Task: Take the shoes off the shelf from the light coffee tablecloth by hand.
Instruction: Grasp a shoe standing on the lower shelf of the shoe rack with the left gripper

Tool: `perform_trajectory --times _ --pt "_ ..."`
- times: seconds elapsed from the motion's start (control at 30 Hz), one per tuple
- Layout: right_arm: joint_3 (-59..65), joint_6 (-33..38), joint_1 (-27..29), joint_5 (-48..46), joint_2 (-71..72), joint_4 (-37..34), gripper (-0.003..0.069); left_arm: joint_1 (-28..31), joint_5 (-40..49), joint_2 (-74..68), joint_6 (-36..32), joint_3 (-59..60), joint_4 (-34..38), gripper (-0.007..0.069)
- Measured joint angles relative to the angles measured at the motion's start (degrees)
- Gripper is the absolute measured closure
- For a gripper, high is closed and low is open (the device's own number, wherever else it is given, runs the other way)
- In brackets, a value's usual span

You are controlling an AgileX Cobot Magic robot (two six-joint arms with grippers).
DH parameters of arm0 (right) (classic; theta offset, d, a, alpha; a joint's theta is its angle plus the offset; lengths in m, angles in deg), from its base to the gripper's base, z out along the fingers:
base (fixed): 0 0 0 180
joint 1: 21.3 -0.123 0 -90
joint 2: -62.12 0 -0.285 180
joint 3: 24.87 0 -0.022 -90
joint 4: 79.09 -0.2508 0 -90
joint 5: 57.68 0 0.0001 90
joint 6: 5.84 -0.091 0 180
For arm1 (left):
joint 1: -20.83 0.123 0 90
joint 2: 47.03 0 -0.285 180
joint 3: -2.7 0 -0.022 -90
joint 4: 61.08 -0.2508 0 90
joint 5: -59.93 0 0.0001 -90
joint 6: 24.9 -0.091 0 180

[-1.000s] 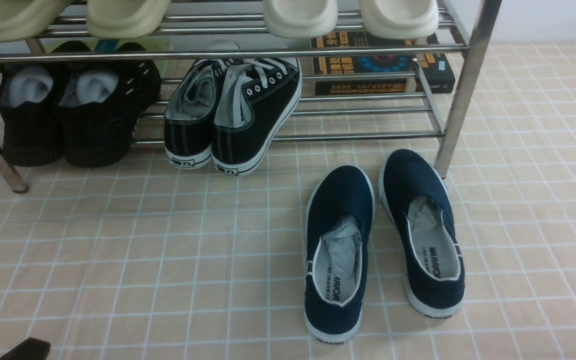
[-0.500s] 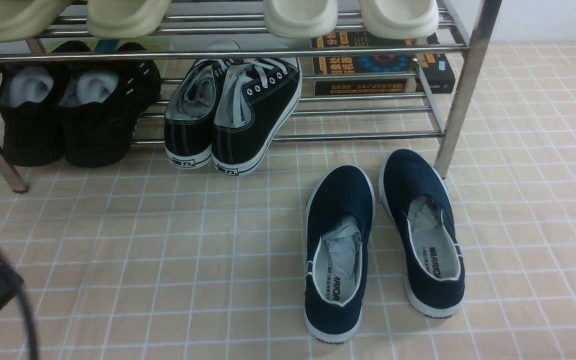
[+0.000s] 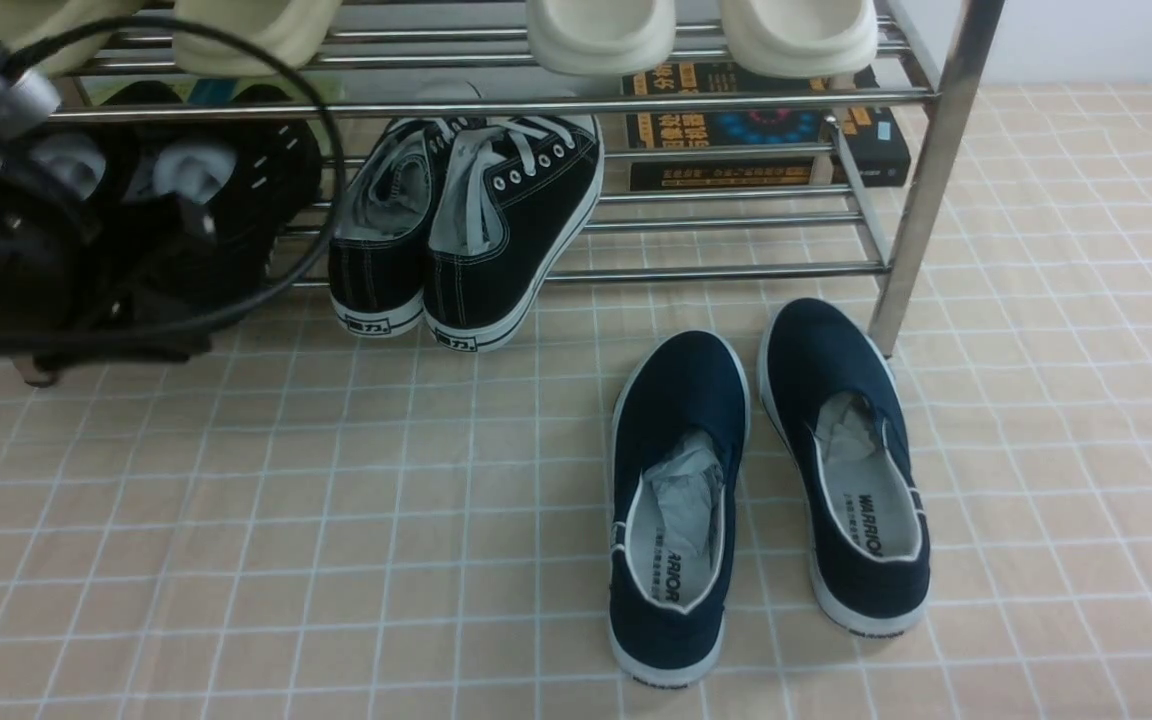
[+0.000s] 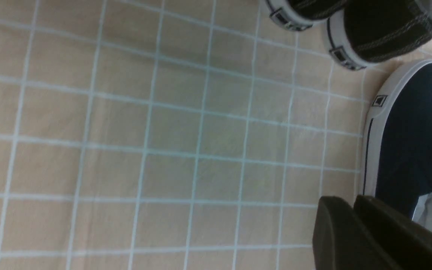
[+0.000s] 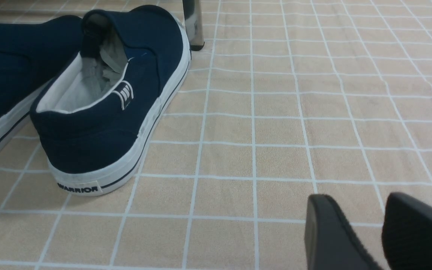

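The black canvas sneakers (image 3: 466,240) sit on the lower tier of the chrome shelf (image 3: 736,272), left of its middle. Their toes point to the far side and their labelled heels jut over the near bar. The right sneaker tilts against its mate, and nothing touches either shoe.

The left arm (image 3: 6,250) hangs at the far left of the front view, partly hiding the all-black shoes (image 3: 276,170) and apart from the sneakers. The left gripper (image 4: 343,202) hovers over the checked tablecloth (image 3: 336,520) with its fingers (image 4: 336,240) close together (whether they are fully shut I cannot tell). Nothing shows between them.

The right gripper (image 5: 354,202) sits low over the cloth on the right, jaws parted and empty, near the heel of the right navy slip-on. The navy slip-ons (image 3: 681,400) lie on the cloth just near of the shelf's right post. Cream slippers (image 3: 596,35) line the upper tier.
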Motion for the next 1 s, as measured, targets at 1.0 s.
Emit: perform_trajectory --times 1.0 --pt "0.0 0.0 0.0 0.0 0.0 0.0 0.042 -3.5 -11.4 -30.6 -0.6 -21.5 1.2 0.0305"
